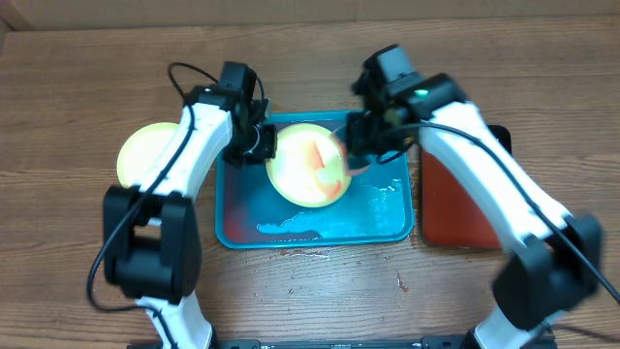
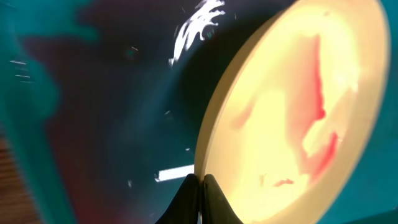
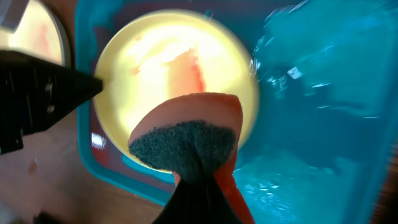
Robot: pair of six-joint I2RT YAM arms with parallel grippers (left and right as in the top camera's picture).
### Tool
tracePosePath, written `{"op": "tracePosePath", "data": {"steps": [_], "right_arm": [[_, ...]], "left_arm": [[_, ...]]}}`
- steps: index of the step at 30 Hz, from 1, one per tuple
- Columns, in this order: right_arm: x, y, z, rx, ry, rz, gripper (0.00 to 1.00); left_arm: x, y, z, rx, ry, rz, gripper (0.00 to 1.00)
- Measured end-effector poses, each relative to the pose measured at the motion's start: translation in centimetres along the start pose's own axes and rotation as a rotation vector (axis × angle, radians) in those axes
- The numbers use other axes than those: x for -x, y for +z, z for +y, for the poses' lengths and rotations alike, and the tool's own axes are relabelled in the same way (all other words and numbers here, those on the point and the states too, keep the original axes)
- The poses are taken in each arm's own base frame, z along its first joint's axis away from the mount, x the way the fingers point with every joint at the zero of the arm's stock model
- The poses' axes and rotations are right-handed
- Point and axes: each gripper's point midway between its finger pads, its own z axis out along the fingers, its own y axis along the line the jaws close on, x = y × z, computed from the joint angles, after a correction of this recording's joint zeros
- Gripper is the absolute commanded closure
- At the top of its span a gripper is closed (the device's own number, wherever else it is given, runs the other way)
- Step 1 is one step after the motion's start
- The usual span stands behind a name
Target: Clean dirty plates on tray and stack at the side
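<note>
Robot lab: arms (image 1: 184, 145) at wooden table (image 1: 68, 252)

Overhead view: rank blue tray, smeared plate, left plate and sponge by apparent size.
1. blue tray, largest.
2. smeared plate and left plate: unranked, they look alike, and the left arm partly hides the latter.
3. sponge, smallest.

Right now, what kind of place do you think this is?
Probably a robotics lab bench staged for dishwashing: robot arms over a wooden table, a wet turquoise tray, and a sponge held at a sauce-smeared plate.

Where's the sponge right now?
In the overhead view, the sponge is pinched in the right gripper, at the right side of the smeared plate over the blue tray.
</note>
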Motion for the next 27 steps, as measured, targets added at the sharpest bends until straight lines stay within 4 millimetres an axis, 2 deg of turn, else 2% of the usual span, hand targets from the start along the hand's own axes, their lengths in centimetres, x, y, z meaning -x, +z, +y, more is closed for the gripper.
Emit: {"op": "tracePosePath", "data": {"steps": [3, 6, 11, 15, 18, 27], "right_arm": [[1.3, -4.1, -1.0, -0.052, 0.037, -0.129, 0.96], [2.0, -7.5, -2.9, -0.102, 0.101, -0.228, 0.96], [2.5, -11.4, -7.1, -0.173, 0.219, -0.316, 0.96], [2.1, -12.3, -10.1, -0.226, 0.302, -0.313, 0.96], [1.7, -12.7, -11.4, -0.248, 0.340, -0.304, 0.96], [1.5, -12.7, -11.7, -0.259, 0.349, -0.300, 0.96]], "left_arm": [[0.6, -2.8, 0.7, 0.086, 0.021, -0.077, 0.96], [0.5, -5.3, 1.1, 0.197, 0.053, -0.138, 0.96], [0.0, -8.4, 0.2, 0.414, 0.145, -0.230, 0.96], [-0.2, -9.7, -1.5, 0.575, 0.226, -0.303, 0.96], [-0.4, -10.7, -3.1, 0.677, 0.278, -0.370, 0.96], [-0.2, -14.5, -5.9, 0.915, 0.351, -0.581, 0.96]]}}
